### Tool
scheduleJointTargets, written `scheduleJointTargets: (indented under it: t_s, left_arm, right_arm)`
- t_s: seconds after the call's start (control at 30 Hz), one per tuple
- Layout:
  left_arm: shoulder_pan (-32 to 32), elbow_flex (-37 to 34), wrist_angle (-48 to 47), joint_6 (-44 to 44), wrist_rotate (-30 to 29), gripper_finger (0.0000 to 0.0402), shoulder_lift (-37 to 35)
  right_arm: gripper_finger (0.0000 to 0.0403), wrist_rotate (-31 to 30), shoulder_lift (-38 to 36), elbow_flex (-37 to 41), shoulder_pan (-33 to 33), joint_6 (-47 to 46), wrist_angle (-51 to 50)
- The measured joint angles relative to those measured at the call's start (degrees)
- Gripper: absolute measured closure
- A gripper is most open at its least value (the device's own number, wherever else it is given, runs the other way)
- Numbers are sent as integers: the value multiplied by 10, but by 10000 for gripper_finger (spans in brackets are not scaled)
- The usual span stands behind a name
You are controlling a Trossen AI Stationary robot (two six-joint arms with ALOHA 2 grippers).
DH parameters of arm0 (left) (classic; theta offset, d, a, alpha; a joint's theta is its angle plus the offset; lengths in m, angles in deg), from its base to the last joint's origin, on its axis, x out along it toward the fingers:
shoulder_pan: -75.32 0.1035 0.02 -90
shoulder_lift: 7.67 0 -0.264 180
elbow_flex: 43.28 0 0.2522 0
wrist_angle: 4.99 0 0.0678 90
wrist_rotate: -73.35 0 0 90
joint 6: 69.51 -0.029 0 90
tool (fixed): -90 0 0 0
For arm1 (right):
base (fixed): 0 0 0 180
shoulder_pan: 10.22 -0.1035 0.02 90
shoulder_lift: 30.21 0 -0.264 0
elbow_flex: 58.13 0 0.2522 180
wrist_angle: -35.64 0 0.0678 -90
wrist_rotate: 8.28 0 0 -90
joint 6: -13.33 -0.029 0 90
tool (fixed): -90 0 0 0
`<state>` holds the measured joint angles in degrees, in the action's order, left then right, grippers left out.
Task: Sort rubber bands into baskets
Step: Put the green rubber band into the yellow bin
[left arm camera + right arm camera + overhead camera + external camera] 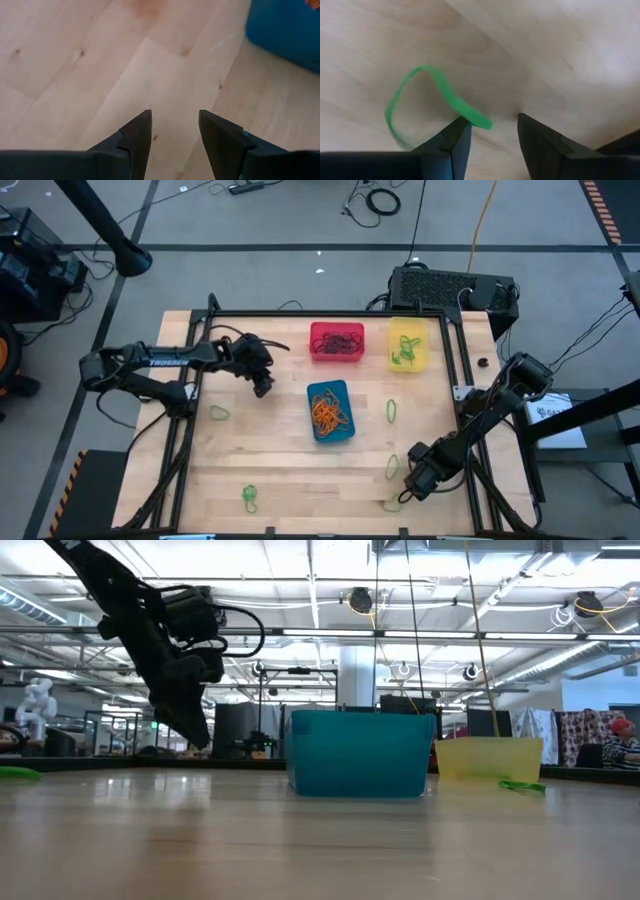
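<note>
Green band at my right gripper (492, 132), near table edge.

Fingers apart, nothing clamped; the green rubber band (420, 107) lies just ahead and to one side, one end lapping my finger, long axis slanting away from the gap. My left gripper (262, 387), also apart and empty, hovers well off beside the blue basket (329, 411). Only the high and low views show the yellow basket (408, 346) far across the table (280, 470).

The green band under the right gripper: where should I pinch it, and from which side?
Take the green band on the raised strand beside the fingers, coming straight down from above. It lies flat on the table as a thin open loop, so a side approach would probably just push it along. The right gripper is open and nearly over it, one finger at the strand's end.
</note>
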<state>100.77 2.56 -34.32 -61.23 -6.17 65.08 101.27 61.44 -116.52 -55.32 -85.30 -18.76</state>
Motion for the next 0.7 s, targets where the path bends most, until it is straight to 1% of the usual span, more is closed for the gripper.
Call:
scheduleJointTargets:
  t_s: [0.07,0.13,0.2,0.3,0.33,0.47,0.57,0.63,0.7]
  left_arm:
    - [-6,0,17,4,0,231,0]
    - [-12,0,32,4,0,231,0]
    - [-17,0,43,5,0,231,0]
    - [-23,0,54,18,0,231,0]
    - [-24,0,56,19,0,231,0]
    - [-27,0,68,24,0,231,0]
    - [-27,0,85,34,0,231,0]
    - [-27,0,98,35,0,231,0]
    - [-27,0,114,41,0,231,0]
  right_arm:
    - [257,-3,0,1,0,2,2]
    - [277,-9,0,2,0,13,16]
    - [311,-11,0,2,0,32,34]
    - [380,-11,0,2,1,48,56]
    - [390,-12,0,-1,1,50,55]
    - [393,-17,0,-30,20,51,12]
    - [400,-21,-6,-65,50,87,-40]
    - [399,-40,-10,-94,71,113,-95]
    - [400,-72,-10,-122,95,136,-162]
